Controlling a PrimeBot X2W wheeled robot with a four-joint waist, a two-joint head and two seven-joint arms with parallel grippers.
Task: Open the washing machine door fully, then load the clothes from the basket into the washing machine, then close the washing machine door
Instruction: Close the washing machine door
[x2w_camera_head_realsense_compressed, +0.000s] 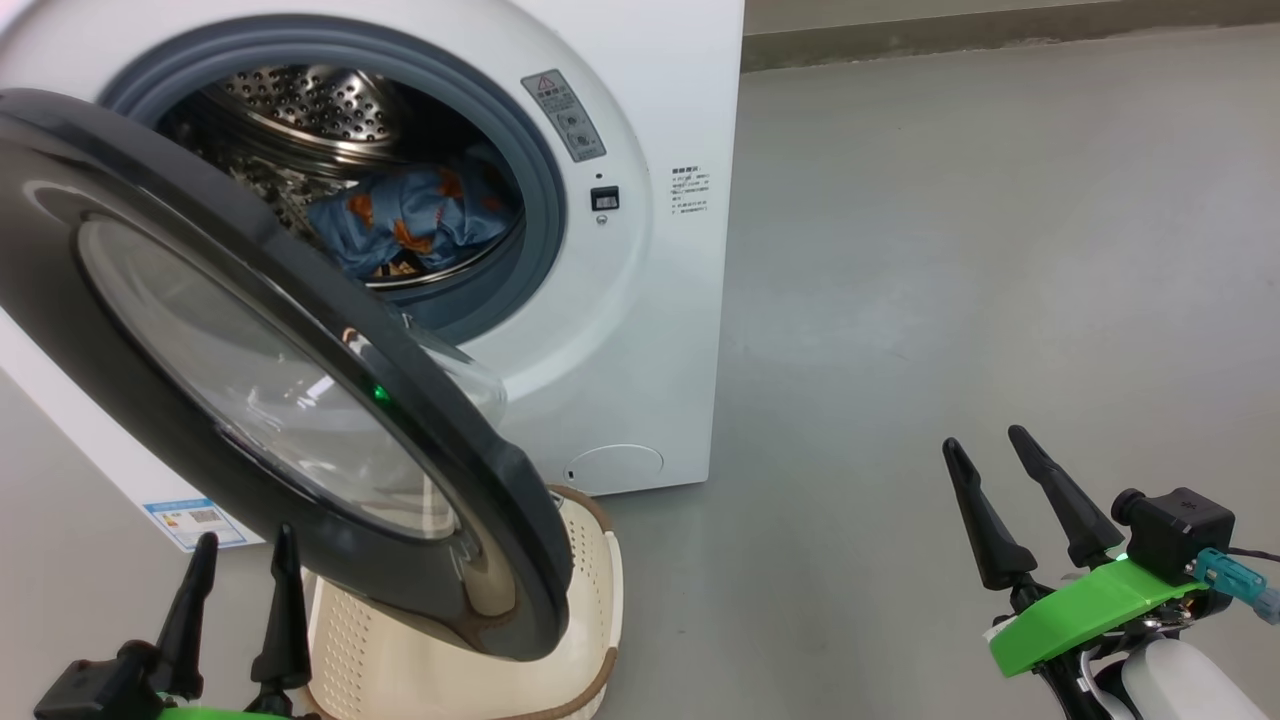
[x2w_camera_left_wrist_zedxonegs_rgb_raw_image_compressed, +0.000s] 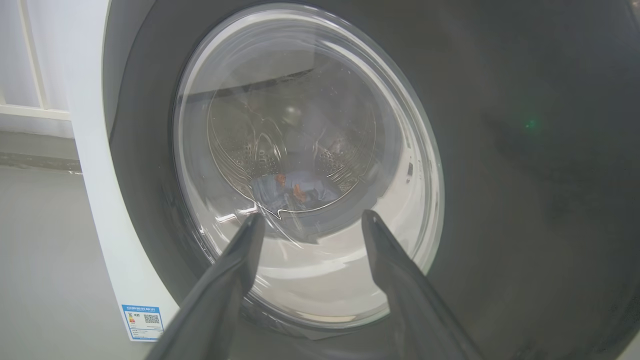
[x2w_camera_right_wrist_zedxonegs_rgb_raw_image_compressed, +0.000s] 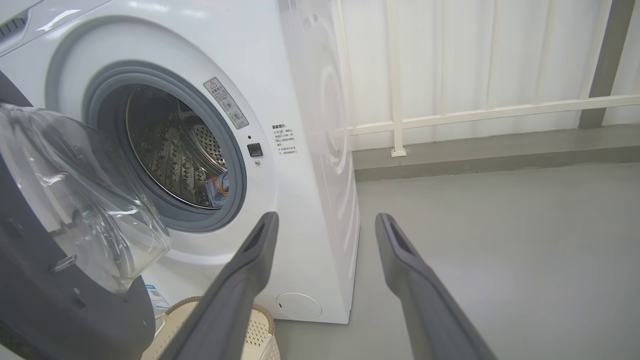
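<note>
The white washing machine (x2w_camera_head_realsense_compressed: 640, 330) stands at the upper left, its black-rimmed round door (x2w_camera_head_realsense_compressed: 330, 420) swung partway out over the cream basket (x2w_camera_head_realsense_compressed: 590, 600) on the floor. Light blue clothes (x2w_camera_head_realsense_compressed: 410, 215) with orange print lie inside the steel drum, and also show through the door glass (x2w_camera_left_wrist_zedxonegs_rgb_raw_image_compressed: 295, 185) and past the gasket (x2w_camera_right_wrist_zedxonegs_rgb_raw_image_compressed: 218, 187). My left gripper (x2w_camera_head_realsense_compressed: 246, 542) is open at the lower left, just in front of the door's outer face (x2w_camera_left_wrist_zedxonegs_rgb_raw_image_compressed: 500, 175). My right gripper (x2w_camera_head_realsense_compressed: 985, 447) is open at the lower right over bare floor, well clear of the machine (x2w_camera_right_wrist_zedxonegs_rgb_raw_image_compressed: 300, 175).
Grey floor (x2w_camera_head_realsense_compressed: 950, 250) stretches to the right of the machine. A white railing (x2w_camera_right_wrist_zedxonegs_rgb_raw_image_compressed: 475, 112) with pale curtains runs along the far wall. A blue label sticker (x2w_camera_head_realsense_compressed: 195, 518) sits low on the machine's left front corner. The basket's inside is mostly hidden by the door.
</note>
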